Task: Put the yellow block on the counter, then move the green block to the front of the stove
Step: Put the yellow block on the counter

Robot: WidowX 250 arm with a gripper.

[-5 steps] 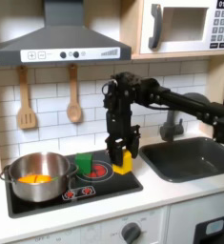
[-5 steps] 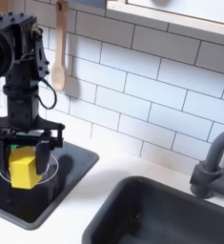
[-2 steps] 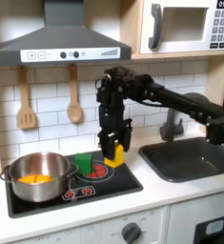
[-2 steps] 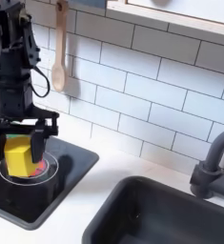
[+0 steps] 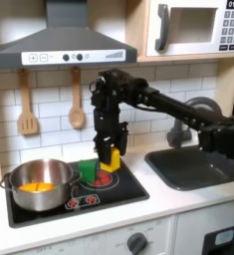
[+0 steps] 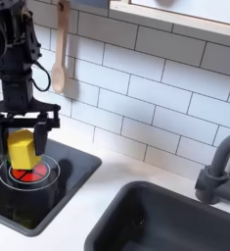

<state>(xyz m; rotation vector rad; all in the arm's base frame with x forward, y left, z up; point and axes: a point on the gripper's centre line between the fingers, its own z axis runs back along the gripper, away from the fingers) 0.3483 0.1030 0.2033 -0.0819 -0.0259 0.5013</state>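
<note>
The end effector [image 5: 110, 156] [image 6: 23, 147] is clenched on the yellow block [image 5: 110, 158] [image 6: 22, 150], holding it in the air above the stove [image 5: 128, 186] [image 6: 63, 169], over a red ring burner [image 6: 26, 175]. In the first exterior view the green block [image 5: 88, 170] sits on the stove just to the left of the yellow one, beside the steel pot [image 5: 39, 185]. The off-white counter [image 5: 173, 197] [image 6: 97, 210] with its dark sink [image 5: 198, 165] [image 6: 165, 221] lies to the right of the stove in both exterior views.

microwave [image 5: 200, 27] clock display, reading 01:30
</note>
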